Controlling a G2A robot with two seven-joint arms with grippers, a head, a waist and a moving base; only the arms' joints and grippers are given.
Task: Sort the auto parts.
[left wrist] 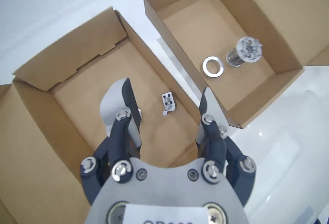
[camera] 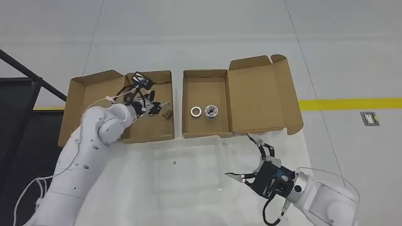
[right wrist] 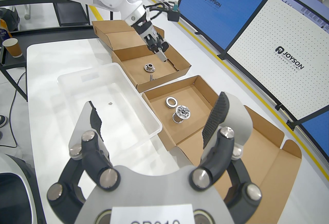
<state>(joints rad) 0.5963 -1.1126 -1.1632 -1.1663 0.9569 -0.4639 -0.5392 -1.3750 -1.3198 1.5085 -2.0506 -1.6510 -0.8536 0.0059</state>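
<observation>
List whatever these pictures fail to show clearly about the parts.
- Top view: the left gripper and its cables cover much of the left box, so its parts cannot be counted there.
- Left wrist view: one of the fingers hides nearly all of the flanged hub.
- Right wrist view: a speck in the clear tray is too small to identify.

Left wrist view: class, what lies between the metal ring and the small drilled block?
Two adjoining cardboard side walls: the metal ring lies in one box, the drilled block in the next box. No part lies between; the left wrist view shows it.
</observation>
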